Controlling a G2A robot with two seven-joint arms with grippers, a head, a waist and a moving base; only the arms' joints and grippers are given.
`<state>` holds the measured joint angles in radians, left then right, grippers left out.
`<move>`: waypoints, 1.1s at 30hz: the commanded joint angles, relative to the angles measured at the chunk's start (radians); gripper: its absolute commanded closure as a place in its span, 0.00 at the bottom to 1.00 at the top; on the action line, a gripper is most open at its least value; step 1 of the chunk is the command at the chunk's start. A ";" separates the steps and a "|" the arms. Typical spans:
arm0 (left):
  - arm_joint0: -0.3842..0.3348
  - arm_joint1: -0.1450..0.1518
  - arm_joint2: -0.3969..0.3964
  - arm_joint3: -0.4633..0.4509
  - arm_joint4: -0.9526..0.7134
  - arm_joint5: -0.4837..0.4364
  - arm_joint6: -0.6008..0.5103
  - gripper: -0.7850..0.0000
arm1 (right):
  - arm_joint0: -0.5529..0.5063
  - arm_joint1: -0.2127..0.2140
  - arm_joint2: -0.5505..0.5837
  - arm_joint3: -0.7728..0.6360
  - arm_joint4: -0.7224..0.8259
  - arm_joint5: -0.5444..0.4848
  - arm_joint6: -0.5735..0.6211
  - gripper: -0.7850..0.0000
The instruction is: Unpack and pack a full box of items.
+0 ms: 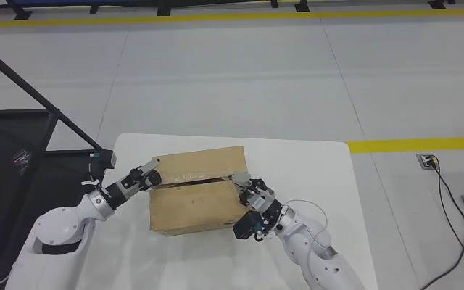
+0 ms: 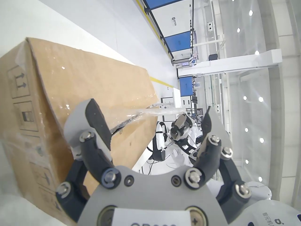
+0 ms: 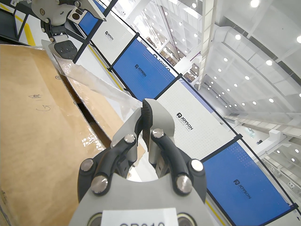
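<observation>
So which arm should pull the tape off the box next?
Probably the right: the right gripper is shut on the tape, partly lifted off the box; the left gripper is open, holding nothing.

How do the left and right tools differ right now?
The left tool is open and holds nothing; the right tool is shut on the clear tape. The left tool sits at one end of the box, the right tool at the opposite end. Both are by its top seam.
</observation>
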<state>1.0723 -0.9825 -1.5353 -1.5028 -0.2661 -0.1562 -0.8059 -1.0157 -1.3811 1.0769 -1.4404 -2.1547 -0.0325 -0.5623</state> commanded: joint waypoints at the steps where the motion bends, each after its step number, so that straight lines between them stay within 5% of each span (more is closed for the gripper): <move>1: -0.005 0.000 0.004 0.007 0.001 -0.001 -0.004 0.00 | -0.002 0.001 0.001 -0.014 -0.004 -0.002 0.011 1.00; 33: -0.057 0.008 0.011 0.100 -0.055 -0.019 -0.088 0.00 | 0.003 -0.005 -0.026 -0.208 0.142 -0.159 0.196 1.00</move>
<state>1.0158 -0.9750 -1.5239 -1.4040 -0.3195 -0.1745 -0.8914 -1.0140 -1.3864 1.0480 -1.6504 -2.0156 -0.1895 -0.3775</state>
